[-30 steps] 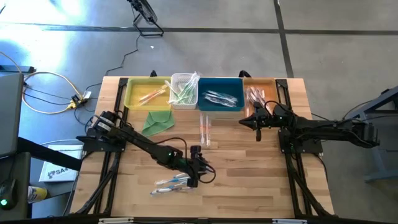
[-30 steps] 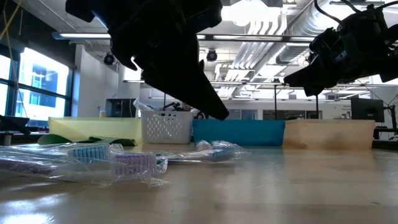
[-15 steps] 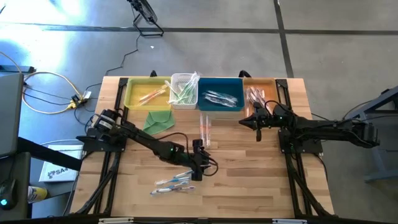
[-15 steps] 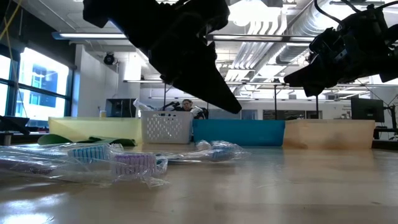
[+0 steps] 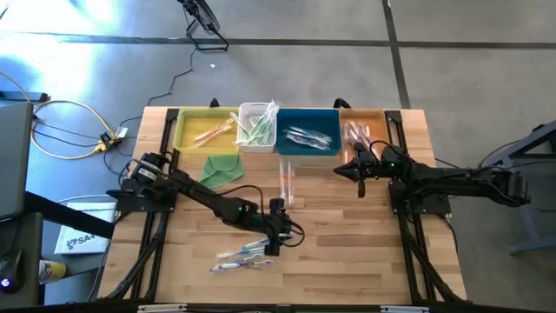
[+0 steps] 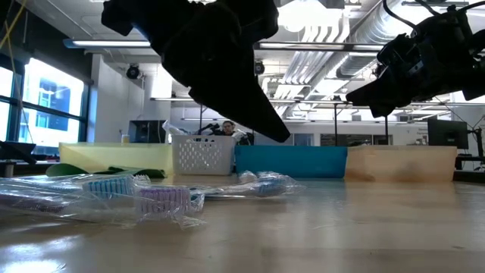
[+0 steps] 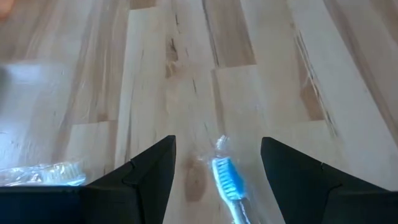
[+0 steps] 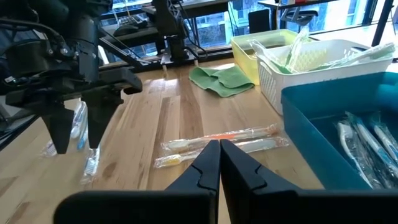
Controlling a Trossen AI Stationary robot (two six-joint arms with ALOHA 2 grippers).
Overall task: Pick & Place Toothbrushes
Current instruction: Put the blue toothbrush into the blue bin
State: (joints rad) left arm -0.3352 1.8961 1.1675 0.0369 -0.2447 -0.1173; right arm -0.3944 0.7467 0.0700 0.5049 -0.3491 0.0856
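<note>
Several wrapped toothbrushes (image 5: pixel 241 255) lie flat on the wooden table near its front; the low view shows their bristle heads (image 6: pixel 140 199). My left gripper (image 5: pixel 276 236) hovers open just right of them. A blue-bristled toothbrush (image 7: pixel 229 182) lies on the table between and below its fingers, untouched. Two orange-yellow toothbrushes (image 5: pixel 287 181) lie mid-table. More toothbrushes fill the bins along the far edge. My right gripper (image 5: pixel 360 171) waits shut above the table, in front of the tan bin (image 5: pixel 367 127).
Along the far edge stand a yellow bin (image 5: pixel 205 130), a white basket (image 5: pixel 257 126), a blue bin (image 5: pixel 307 132) and the tan bin. A folded green cloth (image 5: pixel 219 168) lies in front of the yellow bin. Bare wood stretches across the near right.
My left gripper has shifted a little toward the table's far edge, off the right end of the toothbrushes, and has stayed open. The toothbrushes have not moved.
</note>
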